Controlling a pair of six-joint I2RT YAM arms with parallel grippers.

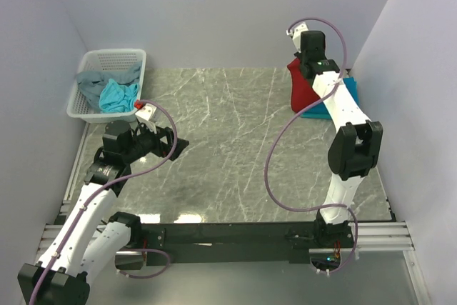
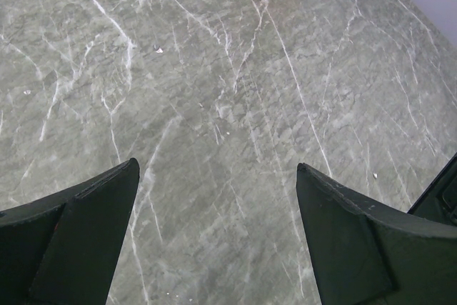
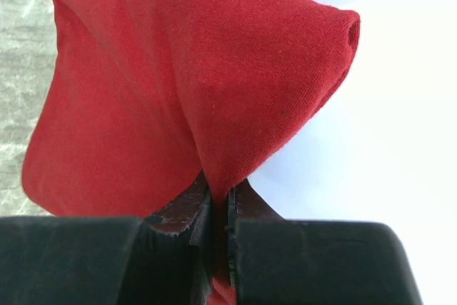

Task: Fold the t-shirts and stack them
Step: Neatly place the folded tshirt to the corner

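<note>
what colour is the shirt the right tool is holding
The shirt is red, best seen in the right wrist view, pinched in the right tool.

Top looks down from behind; wrists look close, sharing table (image 2: 214,105) and, seemingly, red shirt (image 3: 178,91).

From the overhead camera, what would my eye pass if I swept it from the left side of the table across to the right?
white mesh basket → left gripper → dark red t-shirt
</note>
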